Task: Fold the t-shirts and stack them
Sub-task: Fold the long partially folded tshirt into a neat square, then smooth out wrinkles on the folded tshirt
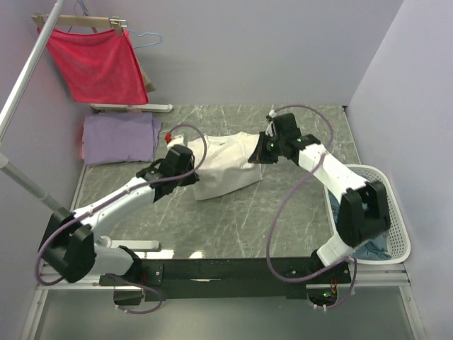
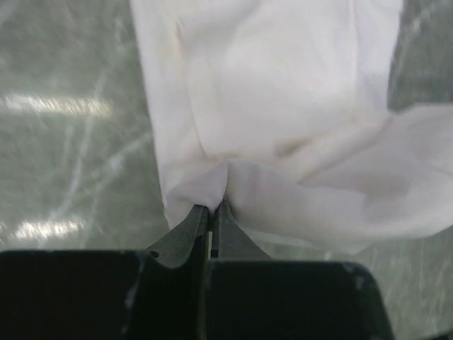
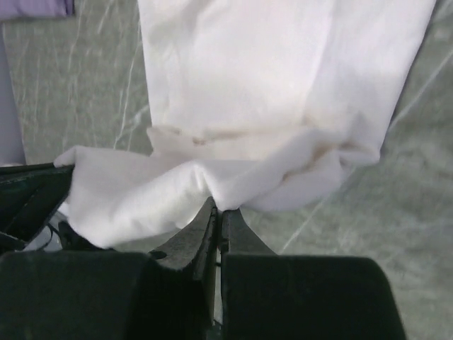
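Observation:
The white t-shirt (image 1: 225, 166) lies partly folded in the middle of the table. My left gripper (image 1: 185, 164) is shut on the shirt's left edge; in the left wrist view the fabric (image 2: 276, 106) bunches at the fingertips (image 2: 212, 209). My right gripper (image 1: 263, 154) is shut on the shirt's right edge, pinching a fold of white cloth (image 3: 233, 92) at the fingertips (image 3: 219, 207). The lavender t-shirt (image 1: 119, 138) lies folded at the far left. The grey-blue t-shirt (image 1: 371, 249) sits in the basket.
A white slotted laundry basket (image 1: 393, 212) stands at the right table edge. A red cloth (image 1: 95, 62) hangs on a hanger at the back left. A slanted metal rack pole (image 1: 25, 78) runs along the left side. Pale lavender-grey walls enclose the table.

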Controlling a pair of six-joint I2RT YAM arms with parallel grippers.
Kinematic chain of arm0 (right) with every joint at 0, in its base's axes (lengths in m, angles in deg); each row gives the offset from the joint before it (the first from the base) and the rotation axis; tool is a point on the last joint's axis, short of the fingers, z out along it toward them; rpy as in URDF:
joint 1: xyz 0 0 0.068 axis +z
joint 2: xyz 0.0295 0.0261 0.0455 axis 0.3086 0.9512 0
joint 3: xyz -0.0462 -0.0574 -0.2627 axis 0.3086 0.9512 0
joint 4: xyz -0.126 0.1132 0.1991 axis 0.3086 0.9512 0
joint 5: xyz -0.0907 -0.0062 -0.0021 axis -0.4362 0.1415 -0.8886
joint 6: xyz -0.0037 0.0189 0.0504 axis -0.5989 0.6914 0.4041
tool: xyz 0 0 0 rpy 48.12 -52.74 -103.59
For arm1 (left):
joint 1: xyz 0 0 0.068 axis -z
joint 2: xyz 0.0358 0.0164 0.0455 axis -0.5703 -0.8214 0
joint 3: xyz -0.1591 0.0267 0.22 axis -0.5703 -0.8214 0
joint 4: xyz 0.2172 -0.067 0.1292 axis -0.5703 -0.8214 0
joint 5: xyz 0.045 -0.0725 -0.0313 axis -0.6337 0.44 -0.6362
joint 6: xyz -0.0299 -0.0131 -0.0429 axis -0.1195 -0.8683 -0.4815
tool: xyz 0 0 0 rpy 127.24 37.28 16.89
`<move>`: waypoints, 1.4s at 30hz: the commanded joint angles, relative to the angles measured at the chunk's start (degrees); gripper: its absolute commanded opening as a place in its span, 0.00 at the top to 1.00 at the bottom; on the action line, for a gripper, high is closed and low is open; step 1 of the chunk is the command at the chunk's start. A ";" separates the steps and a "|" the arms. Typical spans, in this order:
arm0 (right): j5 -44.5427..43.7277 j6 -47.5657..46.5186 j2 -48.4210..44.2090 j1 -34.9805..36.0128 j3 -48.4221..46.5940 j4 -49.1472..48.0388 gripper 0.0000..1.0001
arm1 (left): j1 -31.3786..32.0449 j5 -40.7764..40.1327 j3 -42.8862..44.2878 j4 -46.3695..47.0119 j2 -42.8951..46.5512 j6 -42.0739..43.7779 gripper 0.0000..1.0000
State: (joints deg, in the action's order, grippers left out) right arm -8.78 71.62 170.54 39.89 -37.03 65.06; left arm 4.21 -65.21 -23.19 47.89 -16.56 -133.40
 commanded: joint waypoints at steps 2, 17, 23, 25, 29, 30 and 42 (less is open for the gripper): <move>1.56 -3.51 11.92 -3.36 -13.82 0.16 1.00 | -7.95 2.31 9.85 7.88 -8.62 9.54 0.99; 8.24 -2.46 49.35 -10.04 -54.27 5.54 0.89 | -20.69 12.06 37.99 12.71 -41.85 17.82 0.99; 6.85 -1.31 51.50 -12.07 -58.43 -1.57 0.25 | -23.25 10.14 42.49 15.17 -47.93 19.57 0.01; 4.39 -1.92 48.69 -12.59 -54.49 -5.26 0.21 | -23.60 9.43 40.66 17.27 -45.48 20.45 0.01; 3.84 -4.03 41.92 -12.60 -51.12 -6.51 0.17 | -23.78 10.21 40.38 16.42 -41.34 20.63 0.01; 4.98 -4.12 41.47 -12.51 -51.03 -6.51 0.17 | -23.78 11.44 40.64 15.63 -40.72 20.54 0.01; 16.94 0.71 49.37 -8.12 -57.08 -4.67 0.17 | -23.78 39.21 41.61 23.52 -47.91 11.85 0.01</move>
State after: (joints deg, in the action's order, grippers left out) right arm 3.68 70.61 216.59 30.03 -90.21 60.64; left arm -19.77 -36.57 16.22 67.24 -59.91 -118.17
